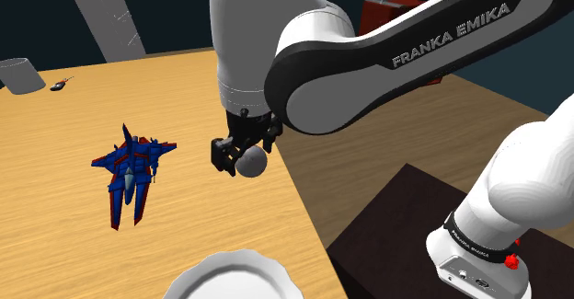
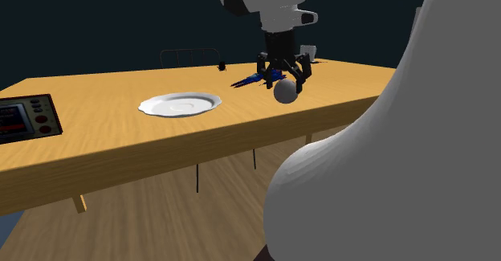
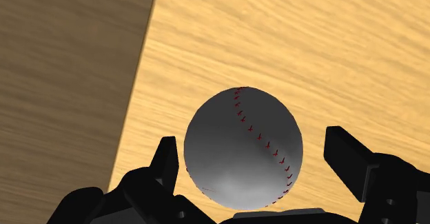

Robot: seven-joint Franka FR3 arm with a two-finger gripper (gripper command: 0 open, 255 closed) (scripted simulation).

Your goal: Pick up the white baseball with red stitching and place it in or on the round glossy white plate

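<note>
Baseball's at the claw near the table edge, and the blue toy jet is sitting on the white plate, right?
Not quite. The baseball is at the claw near the table edge, but the blue toy jet lies on the bare tabletop, apart from the white plate. The shoulder view shows it.

A wooden table (image 2: 96, 131) is standing on a plank floor (image 2: 160, 219); a dark wall (image 2: 96, 18) is looming behind it.

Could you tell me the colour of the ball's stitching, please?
Red stitching; the wrist view shows it best.
</note>
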